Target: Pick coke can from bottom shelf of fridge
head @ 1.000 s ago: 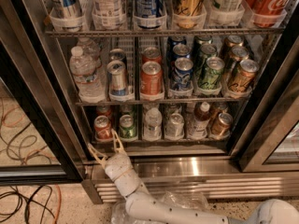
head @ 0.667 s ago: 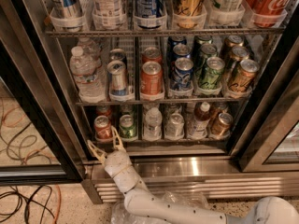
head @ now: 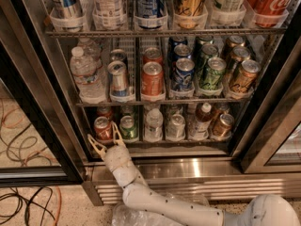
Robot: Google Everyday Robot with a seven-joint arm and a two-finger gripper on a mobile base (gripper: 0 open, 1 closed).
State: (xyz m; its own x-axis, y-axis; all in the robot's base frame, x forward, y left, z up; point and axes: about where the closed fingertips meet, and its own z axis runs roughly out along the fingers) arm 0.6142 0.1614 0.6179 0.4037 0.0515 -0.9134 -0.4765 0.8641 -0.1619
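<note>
The fridge (head: 188, 166) stands open, its wire racks full of cans and bottles. On the dim bottom shelf (head: 160, 142) the short red coke can (head: 102, 129) stands at the far left, a green can (head: 127, 127) just right of it. My gripper (head: 106, 140) is at the shelf's front left, just below and in front of the coke can. Its two tan fingers are spread in a V, one finger (head: 96, 146) left of the can and the other at its right side. They hold nothing. My white arm (head: 155, 202) rises from the bottom right.
Right of the green can stand a clear bottle (head: 153, 125), a silver can (head: 176, 126), a brown bottle (head: 201, 120) and a bronze can (head: 222, 125). The middle rack holds several cans and water bottles (head: 85, 74). Black door frames flank the opening. Cables (head: 23, 135) lie on the floor, left.
The gripper has moved slightly up and toward the coke can on the bottom shelf. Cans and bottles have not moved.
</note>
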